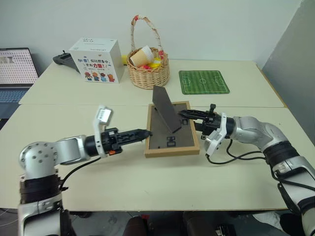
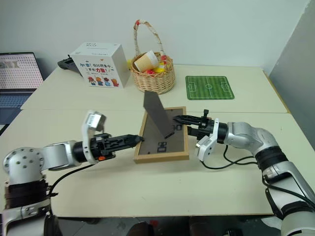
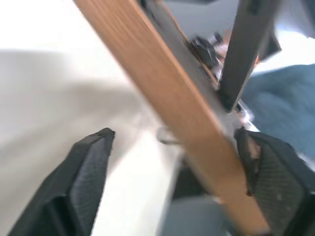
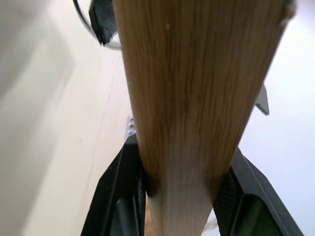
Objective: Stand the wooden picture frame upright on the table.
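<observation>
The wooden picture frame (image 1: 172, 146) is held back-up above the table (image 1: 147, 196), its dark stand (image 1: 165, 109) folded out and sticking up. My right gripper (image 1: 187, 116) reaches in from the right and is shut on the frame's right wooden border; in the right wrist view that border (image 4: 192, 73) is clamped between both fingers. My left gripper (image 1: 146, 132) is at the frame's left edge. In the left wrist view its fingers (image 3: 93, 162) stand wide open, with the wooden border (image 3: 162, 88) running between them, untouched.
At the back of the table stand a wicker basket (image 1: 148, 69) holding cups and toys, a white printed box (image 1: 96, 60) and a green football-pitch mat (image 1: 203, 81). A laptop (image 1: 15, 73) sits far left. A grey wall rises at the right.
</observation>
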### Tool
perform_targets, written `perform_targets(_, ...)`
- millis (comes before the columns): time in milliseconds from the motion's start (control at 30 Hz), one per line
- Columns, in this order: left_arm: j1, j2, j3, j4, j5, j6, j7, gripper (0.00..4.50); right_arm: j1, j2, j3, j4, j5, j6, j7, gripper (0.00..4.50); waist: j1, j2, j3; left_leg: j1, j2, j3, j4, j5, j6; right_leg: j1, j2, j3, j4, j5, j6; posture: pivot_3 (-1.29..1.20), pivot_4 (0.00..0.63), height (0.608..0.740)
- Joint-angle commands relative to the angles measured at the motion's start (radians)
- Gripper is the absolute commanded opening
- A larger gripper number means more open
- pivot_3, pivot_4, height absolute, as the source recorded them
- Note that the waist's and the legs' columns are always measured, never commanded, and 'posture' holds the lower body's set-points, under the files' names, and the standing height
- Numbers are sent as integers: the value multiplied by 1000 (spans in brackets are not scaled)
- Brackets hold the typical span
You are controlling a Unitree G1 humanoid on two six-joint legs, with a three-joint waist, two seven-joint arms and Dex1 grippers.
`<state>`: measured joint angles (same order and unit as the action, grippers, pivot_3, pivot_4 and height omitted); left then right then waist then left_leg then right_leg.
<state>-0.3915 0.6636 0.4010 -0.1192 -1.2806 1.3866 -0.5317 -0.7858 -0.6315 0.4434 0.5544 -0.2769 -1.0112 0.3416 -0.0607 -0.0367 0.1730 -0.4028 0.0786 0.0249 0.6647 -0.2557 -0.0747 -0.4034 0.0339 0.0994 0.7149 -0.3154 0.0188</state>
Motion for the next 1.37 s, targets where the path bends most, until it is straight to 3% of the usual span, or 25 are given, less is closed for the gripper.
perform_targets(33,96,94,-63,-234,232,-221,-19,4500,31,106,-64,-161,548,590,358,1335,-2,0,0,1,1,1,0,0,0,0,0,0,1,0,0,0,150,740)
perform_targets(133,144,118,-70,-374,400,-416,1,4500,12,202,-96,-175,781,1035,539,1334,3,0,0,1,1,0,0,0,0,0,0,0,2,0,0,0,150,740)
perform_targets(300,181,55,-77,-442,525,-574,69,4500,-75,307,-133,-51,854,1391,703,1332,12,1,0,1,0,2,0,-2,4,0,0,-1,0,0,-1,0,150,740)
perform_targets(567,270,46,-104,-466,564,-625,40,4500,-130,372,-134,143,724,1413,808,1332,18,1,0,0,-4,3,-1,-3,5,-1,1,-1,-1,0,0,0,150,740)
perform_targets(600,274,44,-104,-466,560,-622,35,4500,-127,374,-142,150,711,1407,808,2031,16,0,0,0,-3,3,-1,-3,5,-2,1,-1,-1,0,0,0,150,740)
perform_targets(800,263,52,-114,-445,549,-608,3,4500,-99,353,-188,123,662,1387,801,3306,16,1,0,0,-3,3,-1,-3,5,-1,2,-2,-1,0,0,0,150,740)
perform_targets(933,243,90,-109,-399,545,-593,-50,4500,-20,267,-224,-4,635,1407,790,4220,20,0,0,0,-3,3,-1,-3,5,-1,2,-2,-1,0,0,0,150,740)
perform_targets(1000,244,129,-89,-375,535,-577,-92,4500,42,195,-240,-115,613,1412,775,4411,22,1,0,0,-4,3,-2,-3,5,-1,2,-2,-1,0,0,0,150,740)
perform_targets(1167,265,282,23,-272,470,-500,-240,4500,198,-16,-353,-561,754,1648,794,4411,21,1,1,-2,-4,2,-2,-3,5,-3,2,-3,-2,-1,0,0,150,740)
perform_targets(1367,246,415,81,-121,501,-534,-381,4500,228,-70,-476,-846,984,1964,700,4411,0,2,1,2,0,2,-3,-3,5,-2,9,-2,-1,-2,-1,0,150,740)
